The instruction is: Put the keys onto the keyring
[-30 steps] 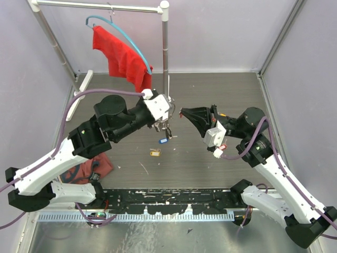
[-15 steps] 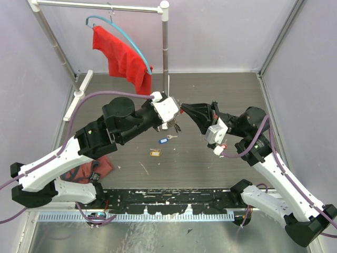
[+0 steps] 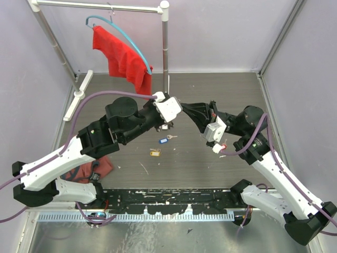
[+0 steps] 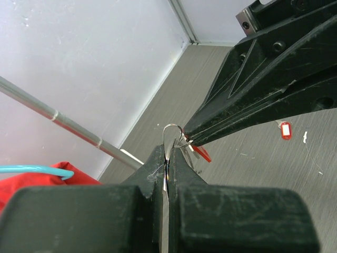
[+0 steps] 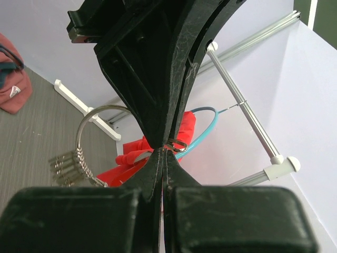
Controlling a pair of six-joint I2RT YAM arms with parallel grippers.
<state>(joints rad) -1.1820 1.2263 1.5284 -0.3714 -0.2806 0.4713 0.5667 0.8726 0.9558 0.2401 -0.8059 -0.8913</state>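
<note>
My left gripper is shut on the keyring, a thin silver wire loop that sticks up between its fingers. In the right wrist view the keyring curves out to the left with a bunch of keys hanging from it. My right gripper is shut on a red-tagged key, whose small ring touches the keyring's loop. Seen from above, the left gripper and right gripper meet tip to tip above the table. Another red-tagged key lies on the table.
A blue-tagged key and a yellow-tagged key lie on the table below the grippers. A clothes rack stands at the back with a red cloth on a teal hanger. A reddish cloth lies by the left arm.
My left arm has edged slightly right with the keyring until its tip meets the right gripper's. The right gripper has risen slightly. Both stayed shut.
</note>
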